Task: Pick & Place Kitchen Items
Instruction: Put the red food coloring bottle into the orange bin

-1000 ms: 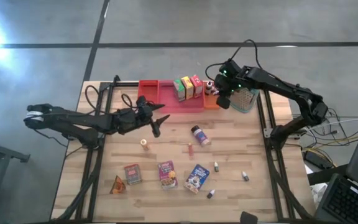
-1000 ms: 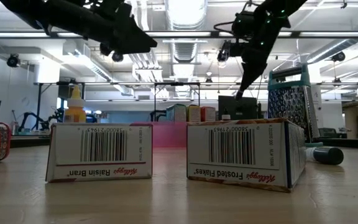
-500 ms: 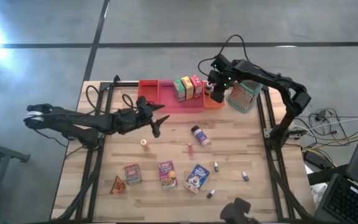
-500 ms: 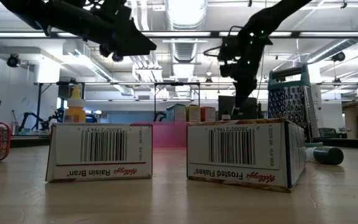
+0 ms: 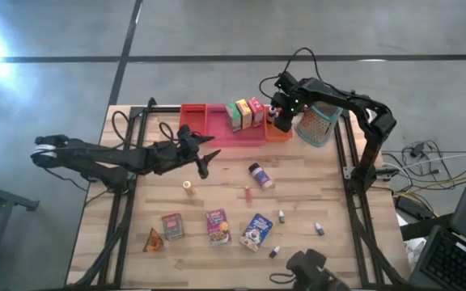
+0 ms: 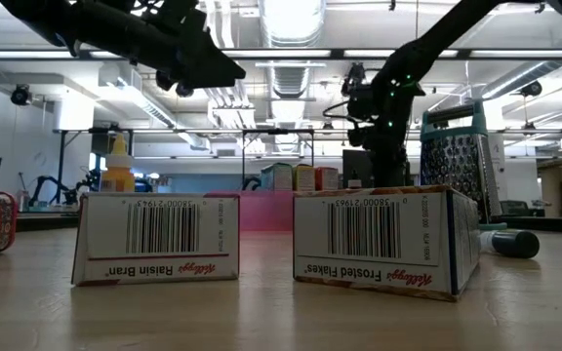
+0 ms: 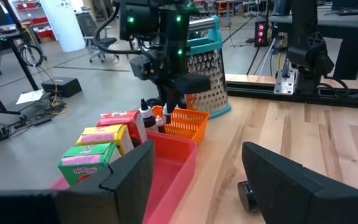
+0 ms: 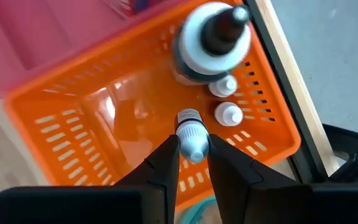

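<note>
My right gripper (image 8: 192, 152) is shut on a small bottle (image 8: 191, 132) and stands above the inside of the orange basket (image 8: 98, 124) at the far edge, beside the red tray (image 5: 210, 123). A dark-capped bottle (image 8: 213, 34) and two small white-capped ones (image 8: 228, 114) stand in the basket. Green, yellow and red boxes (image 5: 244, 113) stand in the tray. My left gripper (image 5: 203, 159) hangs open above the table's left middle, holding nothing. Boxes (image 5: 217, 226), a jar (image 5: 260, 175), an orange wedge (image 5: 153, 240) and tiny bottles (image 5: 281, 216) lie on the table. My right gripper pinches the small bottle's white ribbed cap between its two fingers. The fingers (image 8: 166, 163) come from above, pointing steeply down. The bottle's dark-banded end (image 8: 188, 117) sticks out past the fingertips, over the basket's floor.
A teal-framed grater (image 5: 315, 125) stands right of the basket, close to the right arm. Two cereal boxes (image 6: 379, 239) lie near the front edge. The black frame rails (image 5: 345, 153) run along the table's sides.
My right gripper has gone toward the table's left edge and down, from beside the grater to over the orange basket, tipping more steeply down, the small bottle still between its fingers.
</note>
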Controlling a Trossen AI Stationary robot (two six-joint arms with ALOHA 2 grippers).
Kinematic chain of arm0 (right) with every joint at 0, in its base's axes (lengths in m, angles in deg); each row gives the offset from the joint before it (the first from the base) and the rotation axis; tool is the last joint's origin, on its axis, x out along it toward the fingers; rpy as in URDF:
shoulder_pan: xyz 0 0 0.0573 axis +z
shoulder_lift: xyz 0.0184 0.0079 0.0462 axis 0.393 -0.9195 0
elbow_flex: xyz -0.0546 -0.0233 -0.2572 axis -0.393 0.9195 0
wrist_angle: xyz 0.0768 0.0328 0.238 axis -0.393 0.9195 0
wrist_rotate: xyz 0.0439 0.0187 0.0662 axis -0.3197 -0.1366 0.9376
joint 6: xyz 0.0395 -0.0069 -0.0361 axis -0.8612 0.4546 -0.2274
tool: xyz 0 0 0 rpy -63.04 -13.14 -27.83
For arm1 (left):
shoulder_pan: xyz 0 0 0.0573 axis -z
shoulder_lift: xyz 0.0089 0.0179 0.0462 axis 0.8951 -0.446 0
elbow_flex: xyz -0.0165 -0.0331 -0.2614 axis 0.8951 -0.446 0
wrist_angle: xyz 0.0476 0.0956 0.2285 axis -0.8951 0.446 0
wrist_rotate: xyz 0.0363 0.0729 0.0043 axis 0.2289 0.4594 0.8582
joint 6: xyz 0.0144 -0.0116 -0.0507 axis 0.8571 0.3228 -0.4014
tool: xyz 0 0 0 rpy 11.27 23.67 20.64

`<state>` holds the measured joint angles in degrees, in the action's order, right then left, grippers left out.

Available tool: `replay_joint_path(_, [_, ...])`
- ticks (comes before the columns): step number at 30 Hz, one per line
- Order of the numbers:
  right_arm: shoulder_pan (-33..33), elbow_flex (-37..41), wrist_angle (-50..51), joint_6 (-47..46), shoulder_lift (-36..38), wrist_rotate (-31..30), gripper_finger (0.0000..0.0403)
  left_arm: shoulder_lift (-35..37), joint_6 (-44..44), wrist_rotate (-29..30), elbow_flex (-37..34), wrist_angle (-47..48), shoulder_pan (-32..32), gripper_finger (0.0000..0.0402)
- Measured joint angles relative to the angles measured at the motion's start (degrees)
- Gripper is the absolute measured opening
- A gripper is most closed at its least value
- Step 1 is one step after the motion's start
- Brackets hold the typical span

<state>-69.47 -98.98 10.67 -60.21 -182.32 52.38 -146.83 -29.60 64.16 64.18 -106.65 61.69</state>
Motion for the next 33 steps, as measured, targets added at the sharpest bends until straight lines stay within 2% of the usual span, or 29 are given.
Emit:
replay_joint_path(6, [-0.67, 0.71, -2.51, 0.20, -1.81, 0.22, 0.0058, 0.00, -0.60, 0.00, -0.04, 0.63, 0.00, 0.0248])
replay_joint_path(14, [-0.85, 4.20, -6.18, 0.01, -1.79, 0.19, 0.0081, 0.00, -1.11, 0.00, -0.04, 1.11, 0.00, 0.0248])
replay_joint_path(24, [-1.23, 5.29, -9.25, 0.36, -1.78, -0.24, 0.0058, 0.00, -2.28, -0.02, -0.04, 1.06, 0.00, 0.0248])
replay_joint_path(33, [-1.41, 5.92, -9.34, 0.77, -1.77, -0.30, 0.0092, 0.00, -2.39, -0.02, -0.04, 1.06, 0.00, 0.0248])
